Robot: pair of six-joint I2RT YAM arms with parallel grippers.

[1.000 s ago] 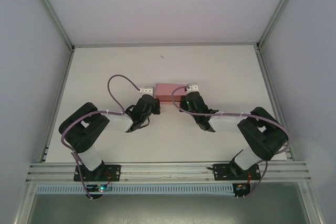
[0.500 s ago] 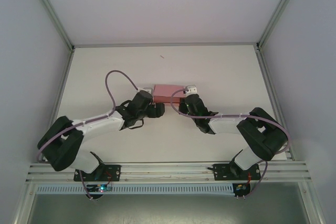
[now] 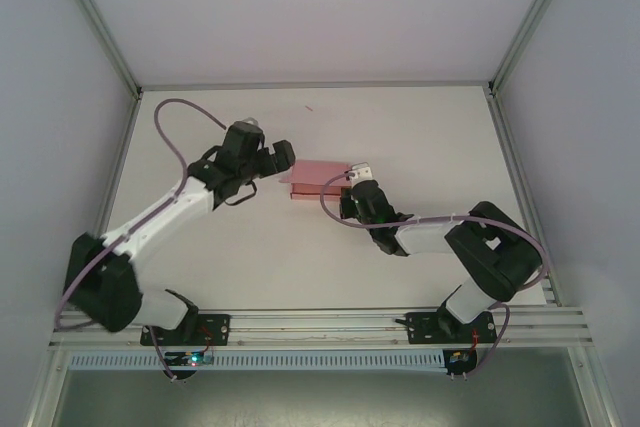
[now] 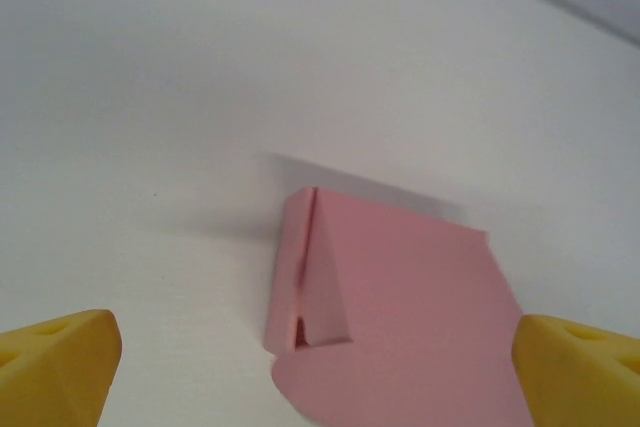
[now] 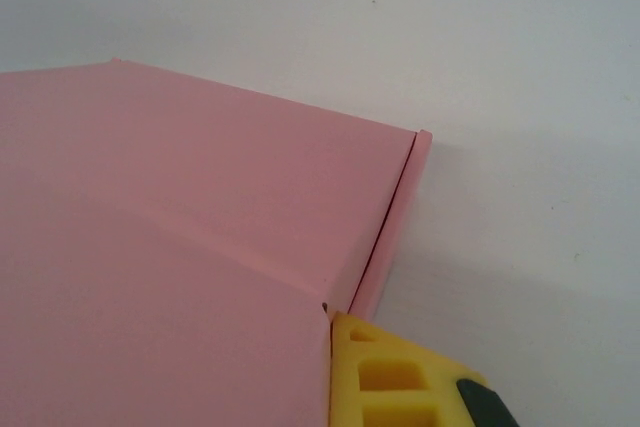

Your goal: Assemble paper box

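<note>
The pink paper box (image 3: 318, 177) lies flat on the white table, mid-back. In the left wrist view the paper box (image 4: 410, 307) shows a folded left side with a loose rounded flap sticking out at the front. My left gripper (image 3: 272, 159) hovers open just left of the box, its yellow fingertips (image 4: 60, 362) wide apart, nothing between them. My right gripper (image 3: 357, 185) sits at the box's right end. One of its yellow fingers (image 5: 400, 377) presses against the pink card (image 5: 180, 247), which hides the other finger; the jaws are shut on the card at that corner.
A tiny pink scrap (image 3: 308, 107) lies on the table behind the box. Metal frame posts and grey walls enclose the table (image 3: 420, 127) on three sides. A rail (image 3: 320, 322) crosses the near edge by the arm bases.
My left gripper opened, let go of the box's left end and swung back and left, away from it. The right gripper stayed at the right end.
</note>
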